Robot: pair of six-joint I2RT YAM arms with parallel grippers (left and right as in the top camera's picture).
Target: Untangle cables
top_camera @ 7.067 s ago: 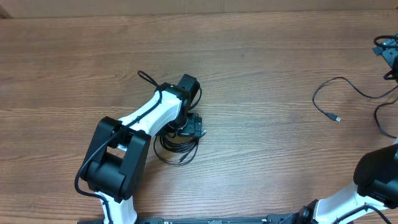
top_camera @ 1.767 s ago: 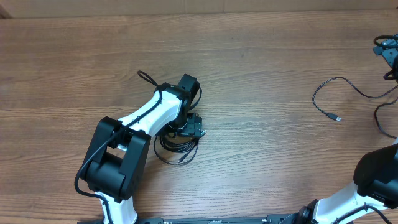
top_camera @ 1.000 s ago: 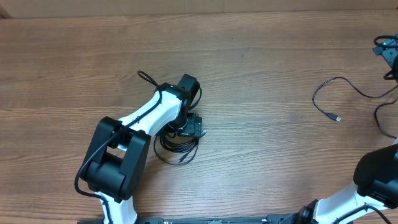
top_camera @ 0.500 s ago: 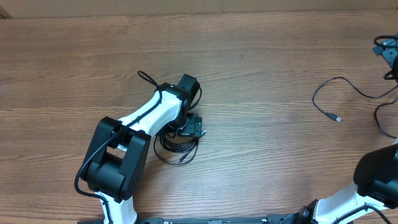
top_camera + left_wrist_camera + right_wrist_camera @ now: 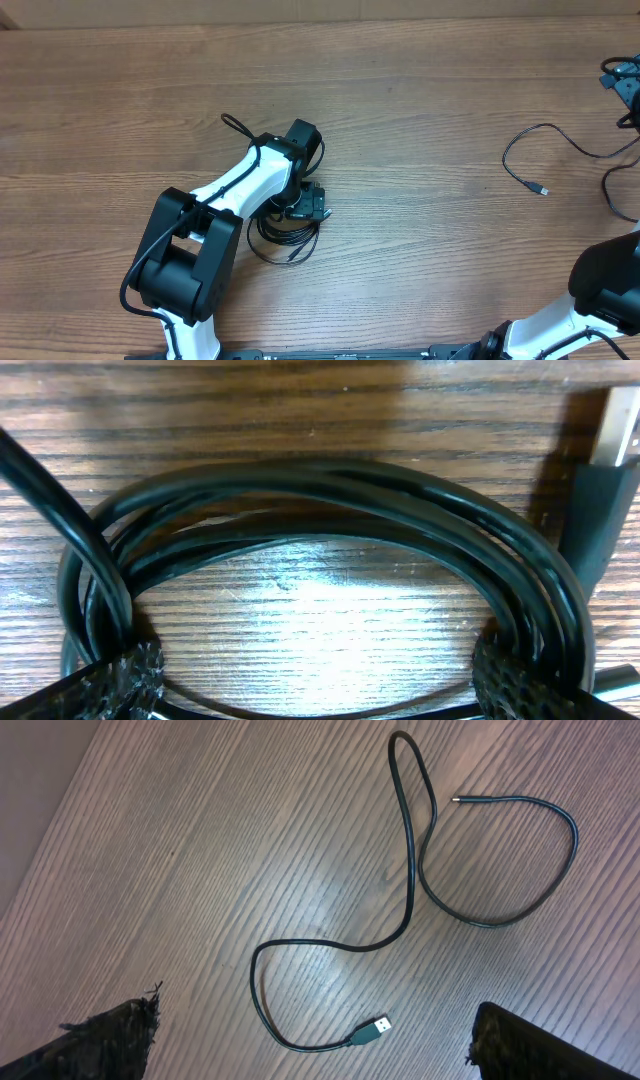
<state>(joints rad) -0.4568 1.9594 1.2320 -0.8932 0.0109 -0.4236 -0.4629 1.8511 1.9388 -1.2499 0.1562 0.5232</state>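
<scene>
Fingers (image 5: 115, 672) of your left gripper (image 5: 315, 672) are standing wide, straddling the coiled thin black cables (image 5: 330, 490), whose long axis is running finger to finger. Your right gripper (image 5: 315, 1025) is gaping too, and nothing is shifting from before.

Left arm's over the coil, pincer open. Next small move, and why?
Probably close the left pincer on the coiled cable: its open fingertips sit at the coil's two sides and grip nothing yet. The other cable already lies loose by the right arm, so the coil looks like the remaining work.
</scene>
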